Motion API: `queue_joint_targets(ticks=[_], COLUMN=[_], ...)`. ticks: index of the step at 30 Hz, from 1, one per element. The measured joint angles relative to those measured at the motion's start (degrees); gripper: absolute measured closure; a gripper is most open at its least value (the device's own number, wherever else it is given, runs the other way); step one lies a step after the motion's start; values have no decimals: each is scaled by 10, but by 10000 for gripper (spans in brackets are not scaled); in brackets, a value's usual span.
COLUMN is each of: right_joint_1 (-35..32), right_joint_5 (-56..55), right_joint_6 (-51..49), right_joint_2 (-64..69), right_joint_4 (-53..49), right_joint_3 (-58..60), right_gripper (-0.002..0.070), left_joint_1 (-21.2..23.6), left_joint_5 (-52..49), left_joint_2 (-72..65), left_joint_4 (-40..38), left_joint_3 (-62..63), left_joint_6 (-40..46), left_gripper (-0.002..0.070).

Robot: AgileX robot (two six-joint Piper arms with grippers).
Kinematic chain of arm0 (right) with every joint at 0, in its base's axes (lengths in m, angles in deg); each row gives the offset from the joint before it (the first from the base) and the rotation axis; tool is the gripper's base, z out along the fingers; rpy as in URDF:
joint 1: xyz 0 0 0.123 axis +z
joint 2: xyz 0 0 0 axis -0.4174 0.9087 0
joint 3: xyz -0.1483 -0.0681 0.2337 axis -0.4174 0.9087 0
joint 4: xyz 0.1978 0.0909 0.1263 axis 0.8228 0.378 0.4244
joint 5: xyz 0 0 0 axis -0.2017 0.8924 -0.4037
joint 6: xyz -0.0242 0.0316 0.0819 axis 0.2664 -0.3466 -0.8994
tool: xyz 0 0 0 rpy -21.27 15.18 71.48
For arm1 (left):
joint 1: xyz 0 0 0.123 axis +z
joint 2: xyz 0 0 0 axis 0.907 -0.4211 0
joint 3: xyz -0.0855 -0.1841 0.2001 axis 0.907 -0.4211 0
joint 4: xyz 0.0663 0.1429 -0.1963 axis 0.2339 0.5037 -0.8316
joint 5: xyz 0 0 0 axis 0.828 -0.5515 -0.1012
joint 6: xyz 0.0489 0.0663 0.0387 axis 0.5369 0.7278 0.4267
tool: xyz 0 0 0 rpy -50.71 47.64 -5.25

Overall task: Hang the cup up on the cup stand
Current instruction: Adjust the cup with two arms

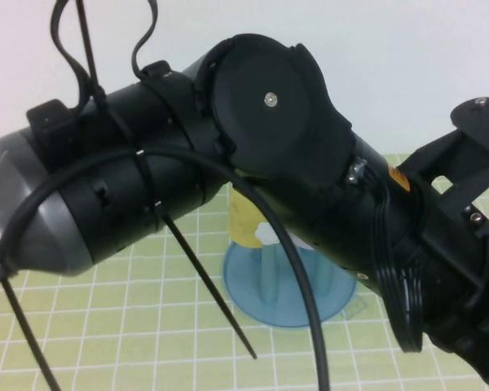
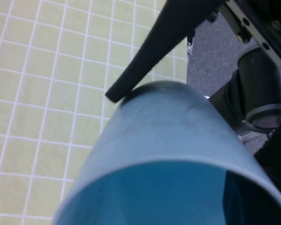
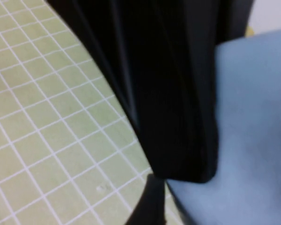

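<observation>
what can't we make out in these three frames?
- High view: the left arm fills the frame, hiding the cup stand top and most of the yellow cup.
- High view: neither gripper shows in full.
- Left wrist view: the blue cup is held by the left gripper; its rim is cut off at the edge.
- Right wrist view: a dark finger of the right gripper hides part of the cup; only the cup wall shows.

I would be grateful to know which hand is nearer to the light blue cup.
Left. The left hand is shut on the cup, one finger pressed against its wall. The right hand sits close beside the cup, though contact is unclear.
</observation>
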Motion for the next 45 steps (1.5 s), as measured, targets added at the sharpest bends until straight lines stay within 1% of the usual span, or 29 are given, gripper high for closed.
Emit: queue_joint_targets(ticks=[2,5,9,11,13,16,19,21,23,25,28,31,33,37,40,42,44,45], right_joint_1=[1,1,1,1,1,1,1,1,1,1,1,1,1,1,1,1,1,1], right_joint_5=[1,6,6,-15,-56,-155,-295,-379,-433,-466,-487,-491,-489,-444,-398,-383,-380,-380], right_joint_6=[-51,-139,-275,-346,-407,-478,-549,-601,-639,-661,-677,-694,-709,-720,-722,-722,-722,-722], right_joint_2=[0,0,0,0,0,0,0,0,-2,-8,-28,-59,-88,-136,-161,-177,-195,-205], right_joint_4=[-33,-139,-274,-320,-358,-384,-386,-365,-322,-282,-234,-198,-172,-101,-19,60,139,178], right_joint_3=[0,0,0,0,0,0,0,0,0,0,0,0,0,0,3,16,38,53], right_gripper=[-15,-17,-17,-17,-17,-17,-17,-17,-17,-17,-17,-13,-12,-12,-12,-10,-1,5], left_joint_1=[2,16,52,66,76,88,88,88,88,88,88,88,88,88,88,88,88,87], left_joint_5=[5,18,31,42,57,76,100,111,124,143,195,245,273,291,291,279,262,256], left_joint_2=[0,0,0,0,0,0,0,0,0,0,0,0,0,0,0,0,0,0], left_joint_4=[0,-13,-63,-79,-88,-95,-100,-117,-136,-160,-217,-284,-350,-475,-564,-611,-636,-636], left_joint_3=[0,0,0,0,0,-1,-3,-11,-20,-34,-64,-88,-103,-116,-120,-120,-120,-120], left_joint_6=[-1,-6,-2,4,16,24,37,57,82,108,166,249,318,445,528,569,588,588], left_gripper=[675,675,675,675,675,675,675,675,675,675,675,675,675,675,675,675,675,675])
